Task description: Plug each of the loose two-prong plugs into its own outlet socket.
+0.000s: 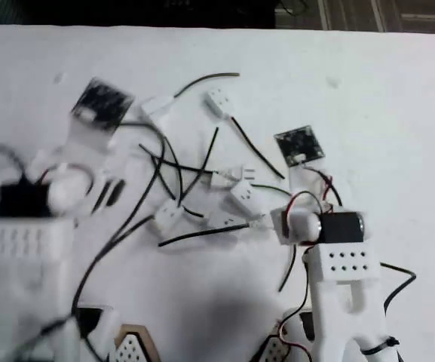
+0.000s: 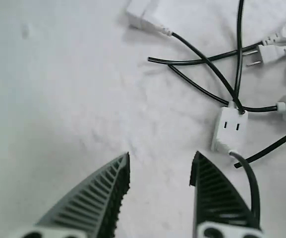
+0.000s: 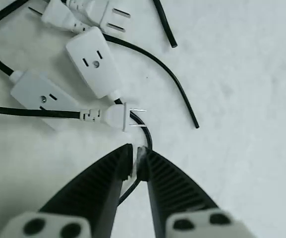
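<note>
- Our right pincer [image 3: 135, 159] is pressed together over a black cord [image 3: 148, 138].
- Just past its tips, we see a loose two-prong plug [image 3: 110, 116] lying beside a white socket [image 3: 94, 62].
- Our left pincer [image 2: 160, 168] is spread above the bench [image 2: 58, 99], with another outlet socket [image 2: 230, 126] near one tip.

Tangle of cables [image 1: 202, 234] sits mid-table [image 1: 383, 83], crossing each other. By the right gripper [image 3: 135, 159]: loose plug [image 3: 114, 117] just beside it, first socket [image 3: 94, 62] & second socket [image 3: 39, 93] side by side behind the plug. Near the left gripper [image 2: 160, 166]: lone socket [image 2: 230, 126], w/ far plug [image 2: 261, 52] beyond
</note>
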`<state>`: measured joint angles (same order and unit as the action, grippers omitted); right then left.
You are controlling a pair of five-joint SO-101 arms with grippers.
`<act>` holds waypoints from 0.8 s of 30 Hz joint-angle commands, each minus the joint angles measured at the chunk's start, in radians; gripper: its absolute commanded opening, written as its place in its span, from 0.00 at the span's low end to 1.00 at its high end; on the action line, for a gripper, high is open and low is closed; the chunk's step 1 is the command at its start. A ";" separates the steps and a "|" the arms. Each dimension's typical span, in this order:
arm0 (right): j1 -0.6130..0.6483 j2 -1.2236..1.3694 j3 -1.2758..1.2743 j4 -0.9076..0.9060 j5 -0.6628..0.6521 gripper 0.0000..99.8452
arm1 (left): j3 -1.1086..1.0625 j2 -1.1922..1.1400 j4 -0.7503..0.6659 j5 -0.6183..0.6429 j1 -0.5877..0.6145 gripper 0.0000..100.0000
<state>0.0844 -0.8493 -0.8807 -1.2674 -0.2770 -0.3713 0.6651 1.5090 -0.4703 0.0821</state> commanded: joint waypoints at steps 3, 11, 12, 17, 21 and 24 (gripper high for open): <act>-0.054 -0.019 0.006 0.018 -0.005 0.02 | 0.275 -0.338 0.068 0.008 -0.154 0.25; -0.064 -0.021 -0.018 0.021 -0.006 0.02 | 0.373 -0.627 0.094 0.008 -0.278 0.26; -0.070 -0.021 -0.018 0.021 -0.006 0.02 | 0.373 -0.664 0.080 0.008 -0.278 0.26; -0.113 -0.021 -0.018 0.021 -0.006 0.02 | 0.373 -0.831 0.003 0.012 -0.271 0.25; -0.116 -0.021 -0.018 0.021 -0.008 0.02 | 0.373 -0.937 -0.044 0.015 -0.277 0.25; -0.114 -0.021 -0.018 0.021 -0.008 0.02 | 0.374 -1.001 -0.066 0.015 -0.271 0.25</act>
<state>-0.0215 -0.8493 -0.9053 -1.2612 -0.2770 -0.0384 -0.2877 1.4753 -0.4626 -0.1818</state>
